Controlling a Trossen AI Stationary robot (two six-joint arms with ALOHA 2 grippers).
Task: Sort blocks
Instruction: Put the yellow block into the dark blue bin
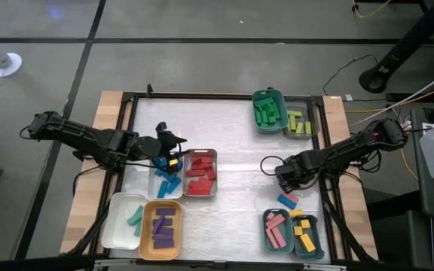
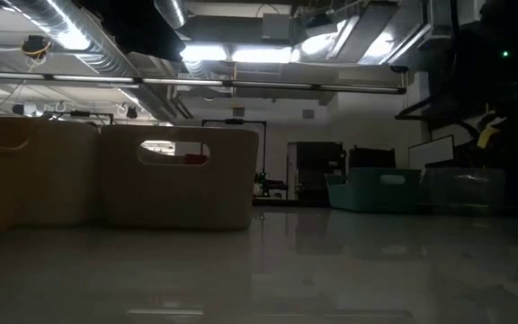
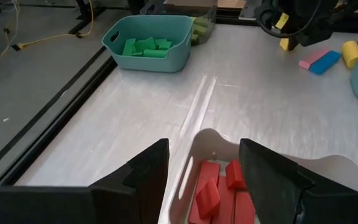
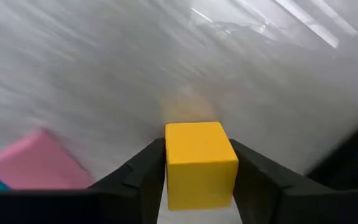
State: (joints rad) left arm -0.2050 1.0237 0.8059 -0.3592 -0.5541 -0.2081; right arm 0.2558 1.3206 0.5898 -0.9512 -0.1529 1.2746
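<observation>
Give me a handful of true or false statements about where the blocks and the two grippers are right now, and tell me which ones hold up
1. The right gripper is shut on a yellow block. True.
2. The left gripper holds a red block. False: its fingers are open and empty above the tray of red blocks.
3. The green blocks lie in a teal tray at the table's far side. True.
4. The purple blocks lie in a white tray. False: they lie in the orange tray; the white tray beside it holds a teal block.
5. A pink block and a blue block lie loose on the table near the right gripper. True.
</observation>
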